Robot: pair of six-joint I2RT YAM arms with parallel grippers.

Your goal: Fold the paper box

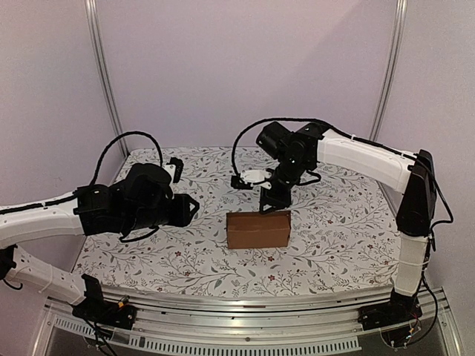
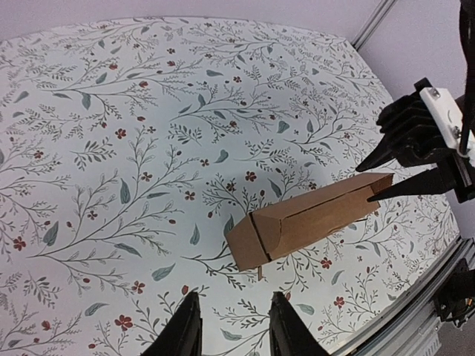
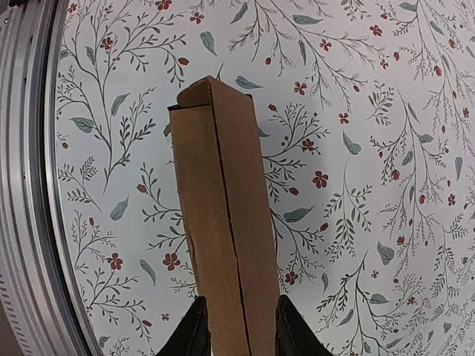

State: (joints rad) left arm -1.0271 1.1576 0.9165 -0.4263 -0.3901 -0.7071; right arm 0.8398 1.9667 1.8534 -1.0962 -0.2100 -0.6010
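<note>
- Pale lilac walls back a counter [image 1: 338, 222] covered in a white cloth printed with leafy sprigs and small red flowers.
- The paper box [image 1: 258, 229] lies near the middle of the counter, already closed into a low oblong shape with its long side facing the arm bases.
- The right end effector [image 1: 273, 205] comes down at the box's 12 o'clock edge. In its own wrist view the fingers [image 3: 194, 332] straddle the near end of the box [image 3: 223, 222], closing but not yet pinching the cardboard between them, though the spot sits right at the frame's bottom edge.
- The left end effector [image 1: 190, 210] hovers at the box's 9 o'clock, well apart from it. Its fingers [image 2: 185, 330] are spread with only cloth between them.
- To do this step well, the right arm should probably hold the lid flat with a light squeeze that does not crush the walls. The free left arm can then come in from 9 o'clock to press the loose end home.
- That push should go squarely along the box's length, so the box does not pivot or slide on the cloth.
- The box [image 2: 312, 219] is plain, unmarked brown cardboard. A dark seam runs along its top, and a slit and a folded flap show at the end nearest the left arm, with a small tab poking out beneath.
</note>
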